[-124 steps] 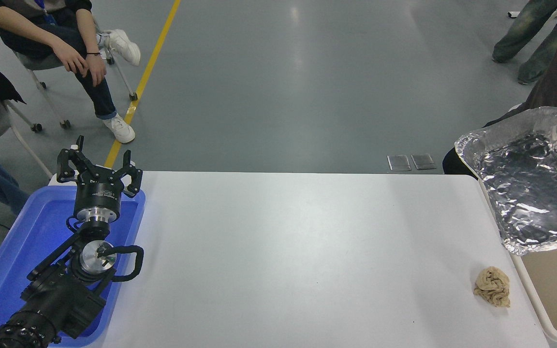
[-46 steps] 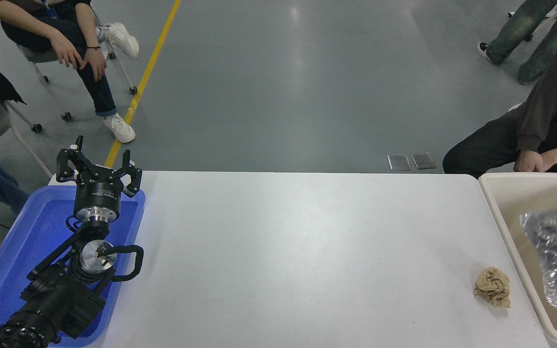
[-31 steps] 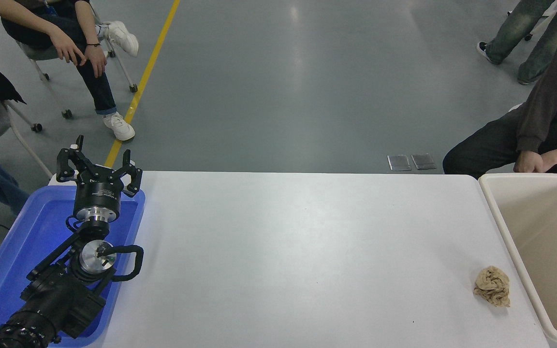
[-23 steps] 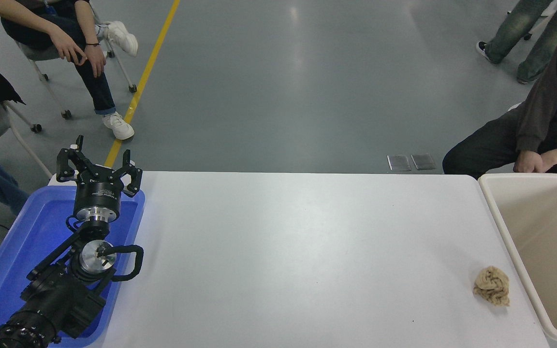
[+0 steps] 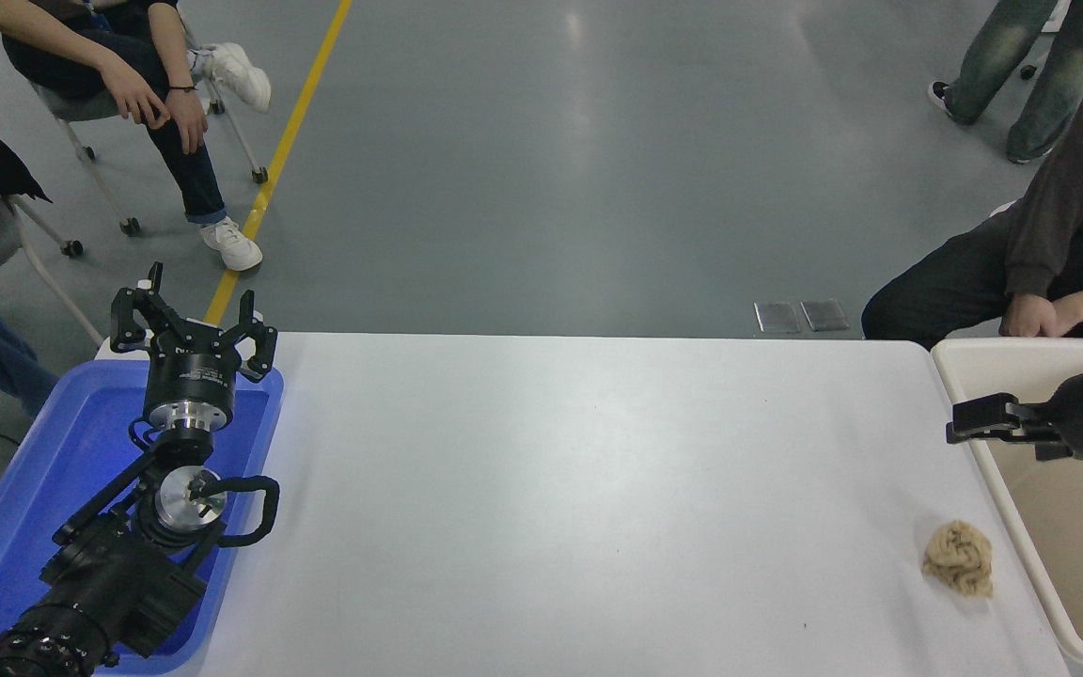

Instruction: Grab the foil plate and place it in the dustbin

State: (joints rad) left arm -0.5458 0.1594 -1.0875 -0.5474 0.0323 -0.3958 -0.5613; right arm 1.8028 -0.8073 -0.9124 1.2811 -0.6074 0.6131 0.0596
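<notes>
The tan wad (image 5: pixel 958 559) lies on the counter (image 5: pixel 579 489) beside the dustbin (image 5: pixel 1021 527). Above the bin's left rim hangs the right gripper (image 5: pixel 969 420), jaws empty; whether apart, I cannot tell. The foil plate is hidden. The left gripper (image 5: pixel 192 324), jaws apart, is parked over the blue tray (image 5: pixel 24 489).

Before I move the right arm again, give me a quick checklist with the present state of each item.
1. Right gripper holds nothing: ok, nothing shows between its fingers.
2. Foil plate in the dustbin: cannot tell, it is not in sight and the bin's floor is mostly hidden.
3. Right gripper clear of the bin's rim: cannot tell, it hangs over the left wall and one view gives no height.
4. Tan wad out of the way: ok, it lies on the table, nearer than the gripper.
5. Left gripper parked: ok, over the blue tray, fingers open.
6. Person's hand away from the bin: ok, behind it.
</notes>
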